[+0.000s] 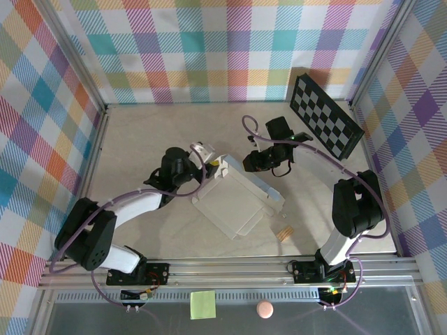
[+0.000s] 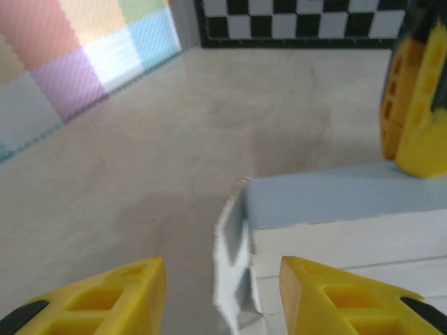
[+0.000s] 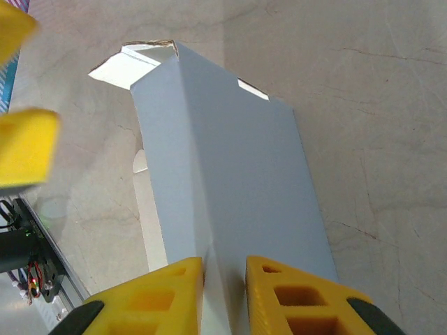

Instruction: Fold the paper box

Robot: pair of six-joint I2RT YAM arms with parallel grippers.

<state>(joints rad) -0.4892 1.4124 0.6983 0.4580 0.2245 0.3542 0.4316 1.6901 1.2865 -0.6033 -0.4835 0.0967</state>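
The paper box [image 1: 237,199] lies half-formed mid-table, pale grey-white with one long wall raised. My left gripper [image 1: 218,166] is at its far left corner. In the left wrist view this gripper [image 2: 222,279] is open, and a small end flap [image 2: 234,258] of the box [image 2: 335,209] stands between the fingers, touching neither. My right gripper [image 1: 251,169] is at the far edge. Seen from the right wrist, it [image 3: 223,269] is shut on the raised folded ridge of the box [image 3: 223,160].
A black-and-white checkerboard panel [image 1: 325,115] leans at the back right. A small tan piece [image 1: 284,232] lies near the box's right corner. A yellow-green sticky note [image 1: 202,304] and a pink ball [image 1: 265,309] sit beyond the front rail. Plaid walls enclose three sides.
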